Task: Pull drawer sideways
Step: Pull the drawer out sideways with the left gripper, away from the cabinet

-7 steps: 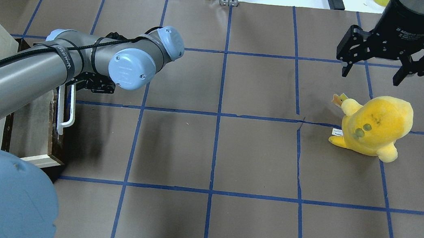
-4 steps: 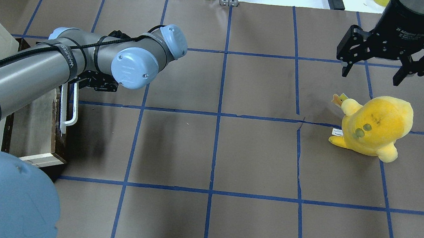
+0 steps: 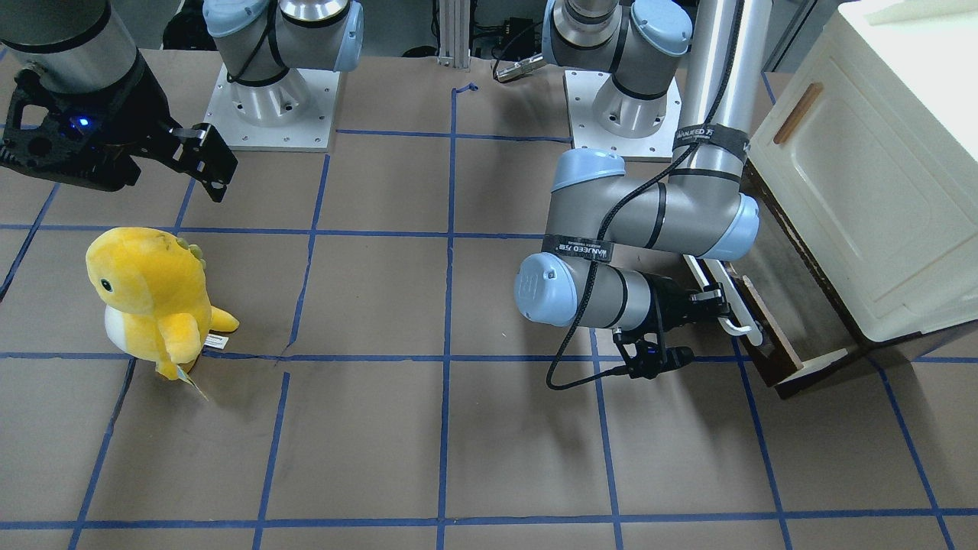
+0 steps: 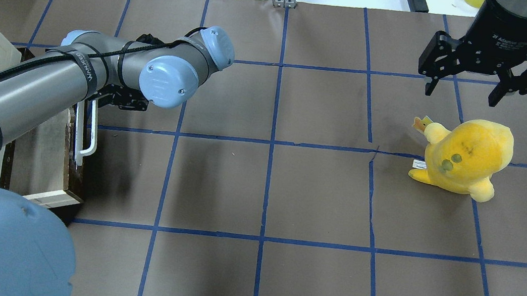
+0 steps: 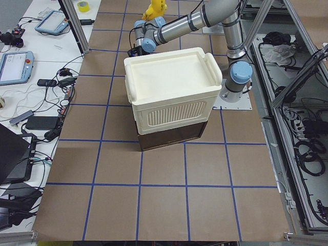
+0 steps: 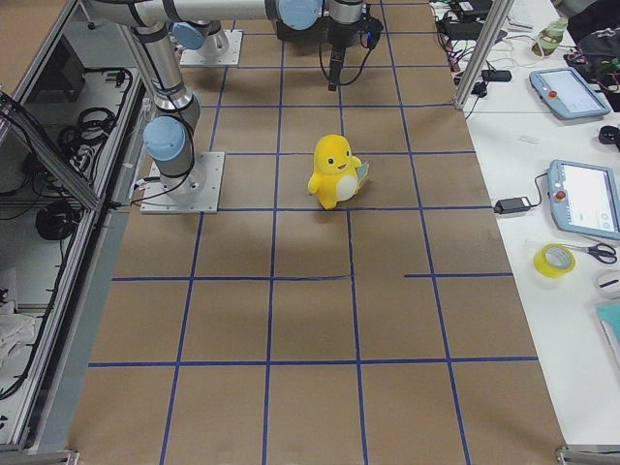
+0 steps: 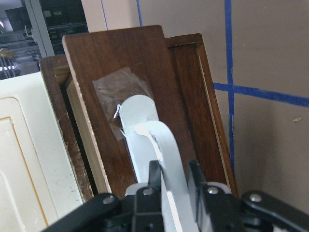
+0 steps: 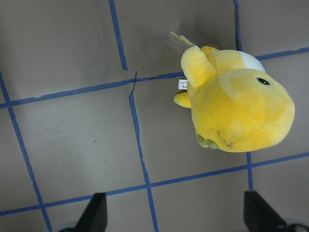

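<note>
Brown tabletop [image 4: 318, 196] gridded in blue tape: one drawer [image 3: 766, 327], one cream cabinet [image 3: 863, 176], one yellow plush [image 4: 466, 154]; left gripper [image 7: 175, 170] jaws clamp the drawer's handle [image 7: 161, 145], right gripper [image 4: 460, 95] jaws apart.

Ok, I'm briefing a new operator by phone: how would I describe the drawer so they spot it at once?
Find the big cream-white cabinet at the table's end on the robot's left. The drawer juts out at its base. Unlike the pale panel with its small wooden handle, it has a dark brown front and a long white bar handle.
</note>
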Robot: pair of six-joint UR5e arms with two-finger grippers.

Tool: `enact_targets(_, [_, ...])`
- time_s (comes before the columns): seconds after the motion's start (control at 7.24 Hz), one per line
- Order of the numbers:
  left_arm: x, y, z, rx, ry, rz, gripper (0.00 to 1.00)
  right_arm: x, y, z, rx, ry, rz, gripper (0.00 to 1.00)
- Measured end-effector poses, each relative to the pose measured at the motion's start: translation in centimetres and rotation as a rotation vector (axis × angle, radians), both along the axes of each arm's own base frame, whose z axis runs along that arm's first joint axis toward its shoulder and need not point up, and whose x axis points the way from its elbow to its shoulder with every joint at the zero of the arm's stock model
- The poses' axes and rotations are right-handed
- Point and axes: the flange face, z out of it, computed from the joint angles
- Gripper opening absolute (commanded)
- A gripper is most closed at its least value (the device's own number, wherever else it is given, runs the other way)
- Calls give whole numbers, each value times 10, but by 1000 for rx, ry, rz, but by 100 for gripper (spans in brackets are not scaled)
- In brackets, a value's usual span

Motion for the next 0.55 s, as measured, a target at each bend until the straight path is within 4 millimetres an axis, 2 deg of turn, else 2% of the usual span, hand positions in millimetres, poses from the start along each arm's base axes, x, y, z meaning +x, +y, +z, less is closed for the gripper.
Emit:
enact_targets(0.41, [-1,-1,0,-4,4,1,20,0,0,0,0,0,0,100])
enact_targets(0.55, [-1,-1,1,-7,5,0,63,0,0,0,0,0,0,100])
